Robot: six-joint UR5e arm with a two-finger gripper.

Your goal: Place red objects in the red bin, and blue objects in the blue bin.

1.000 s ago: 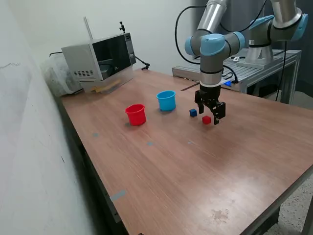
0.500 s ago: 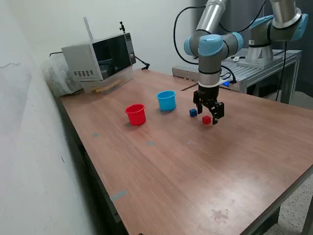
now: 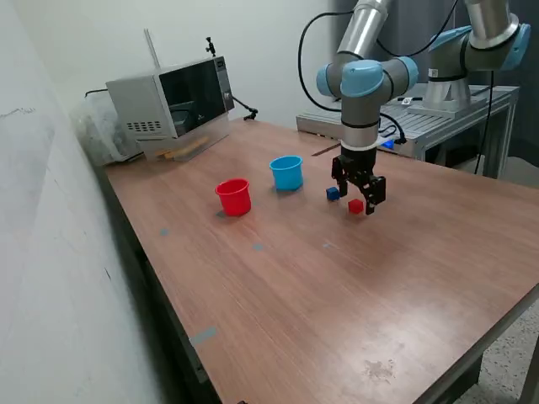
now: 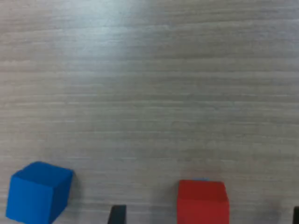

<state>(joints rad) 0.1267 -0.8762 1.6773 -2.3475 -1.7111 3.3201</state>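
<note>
**Fingers low over the red cube, grasp not yet made**

Step in hand, as I judge it: picking the small solid red cube (image 3: pixel 355 205) for the red bin. The two-finger gripper (image 3: pixel 360 199) hangs just above the wood-grain bench (image 3: pixel 354 295), fingers spread, with the red cube between the tips. In the wrist view the red cube (image 4: pixel 202 201) sits inside the gap, one dark fingertip (image 4: pixel 117 214) showing beside it and apart from it; nothing is pinched.

Positions. A small dark blue cube (image 3: pixel 333 194) lies just beside the red one, toward the exterior view's left; the wrist view shows it (image 4: pixel 38 198) outside the fingers, well clear of the nearer tip. The small round tapered red plastic cup (image 3: pixel 233 197) and the matching light blue plastic cup (image 3: pixel 286 172) stand upright further to the exterior view's left, near each other, not touching. I can see only one cube of each colour.

Look of the red cube: sharp-edged, matte, uniform colour, resting flat on one face. It should take a flat-sided pinch well.

Next move calls for: a short descent, squaring the fingers to two opposite faces, closing without nudging the blue cube, then lifting and carrying to the red cup.
</note>
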